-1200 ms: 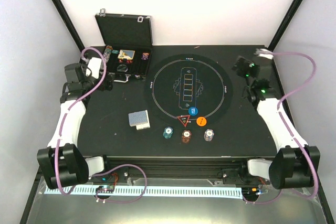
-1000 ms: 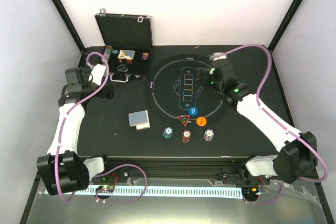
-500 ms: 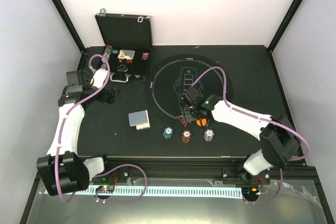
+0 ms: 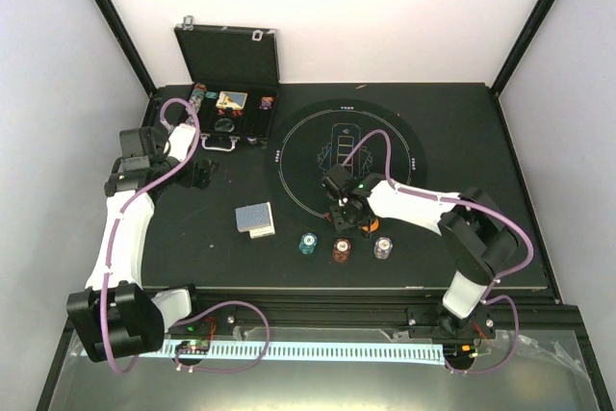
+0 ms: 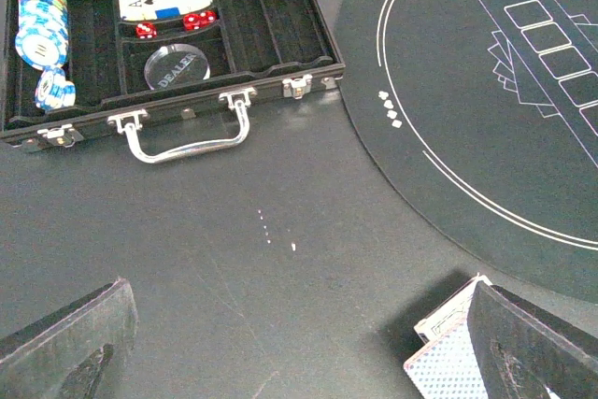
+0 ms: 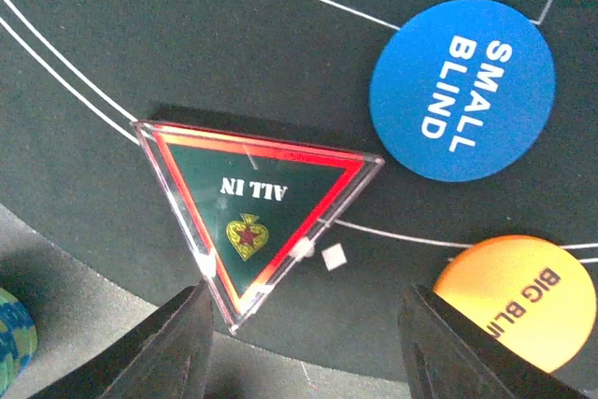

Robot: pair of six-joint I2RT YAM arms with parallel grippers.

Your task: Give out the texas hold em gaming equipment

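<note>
My right gripper [image 4: 345,218] is open and low over the round mat's near edge. In the right wrist view its fingers [image 6: 163,352] straddle the lower corner of the red triangle "ALL IN" marker [image 6: 252,207], not touching it. The blue "SMALL BLIND" disc [image 6: 462,89] and the orange "BIG BLIND" disc [image 6: 519,301] lie beside it. Teal [image 4: 307,244], red-brown [image 4: 341,249] and white [image 4: 383,249] chip stacks stand in a row before the mat. The blue-backed card deck [image 4: 255,219] lies left of them. My left gripper [image 4: 202,175] is open and empty, with the deck [image 5: 448,357] by its right finger.
The open black case [image 4: 229,53] with chips, dice and a dealer button stands at the back left, and its front rim [image 5: 271,91] shows in the left wrist view. The round black mat [image 4: 404,141] with white outlines covers the table's middle. Cables loop over both arms.
My right arm has swung from the far right edge across the mat and come down over the triangle marker. My left gripper has shifted slightly right, staying near the case.
</note>
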